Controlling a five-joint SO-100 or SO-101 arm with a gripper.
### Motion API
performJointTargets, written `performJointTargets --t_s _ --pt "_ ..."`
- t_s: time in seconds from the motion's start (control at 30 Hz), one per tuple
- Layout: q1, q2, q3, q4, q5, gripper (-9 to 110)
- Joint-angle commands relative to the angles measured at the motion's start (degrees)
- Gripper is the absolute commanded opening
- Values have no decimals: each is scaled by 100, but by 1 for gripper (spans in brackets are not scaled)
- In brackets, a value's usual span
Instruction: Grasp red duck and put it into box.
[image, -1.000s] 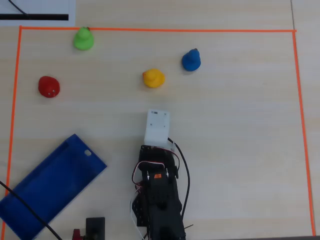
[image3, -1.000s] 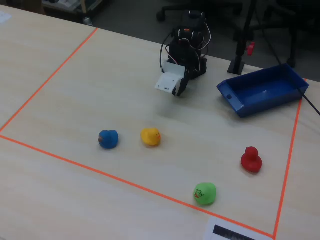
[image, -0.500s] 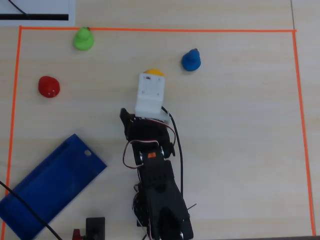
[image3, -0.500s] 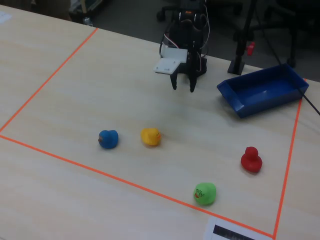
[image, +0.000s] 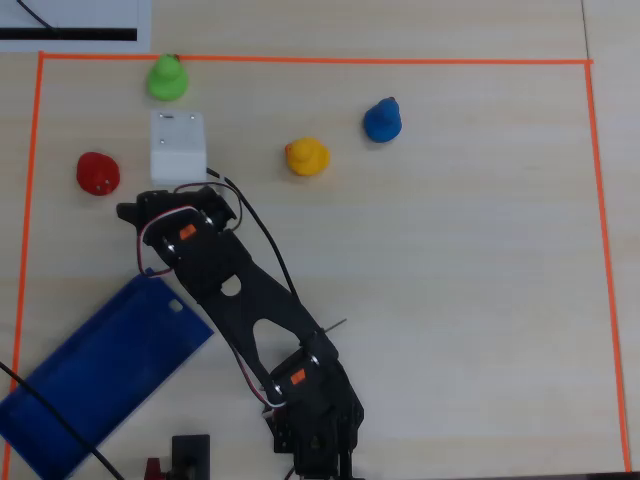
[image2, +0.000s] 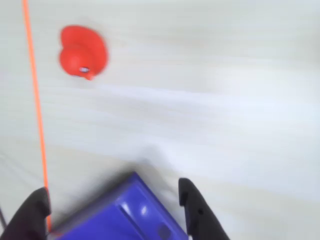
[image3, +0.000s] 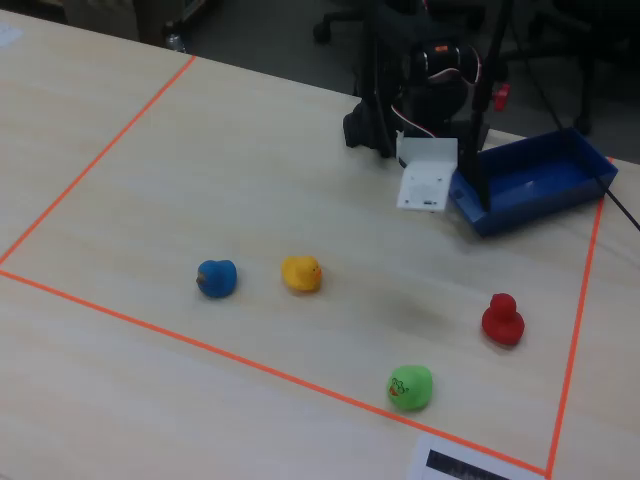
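The red duck sits on the table at the upper left of the wrist view, close to the orange tape line. It also shows in the overhead view and the fixed view. My gripper is open and empty, and its black fingertips frame a corner of the blue box. The box lies at the lower left of the overhead view and behind the arm in the fixed view. The duck is well ahead of the jaws, apart from them.
A green duck, a yellow duck and a blue duck stand on the table inside the orange tape border. A white block on my wrist hangs between the red and yellow ducks.
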Motion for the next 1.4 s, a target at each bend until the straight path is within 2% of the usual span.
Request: performJointTargets --t_s 0.0,0.43,1.23,1.37 --pt "-229 -940 -1090 -105 26 37" --pt "-580 -3929 -4104 158 -185 36" --pt "-475 -5546 -5766 -158 -123 35" --pt "-501 -5722 -5862 -290 -70 31"
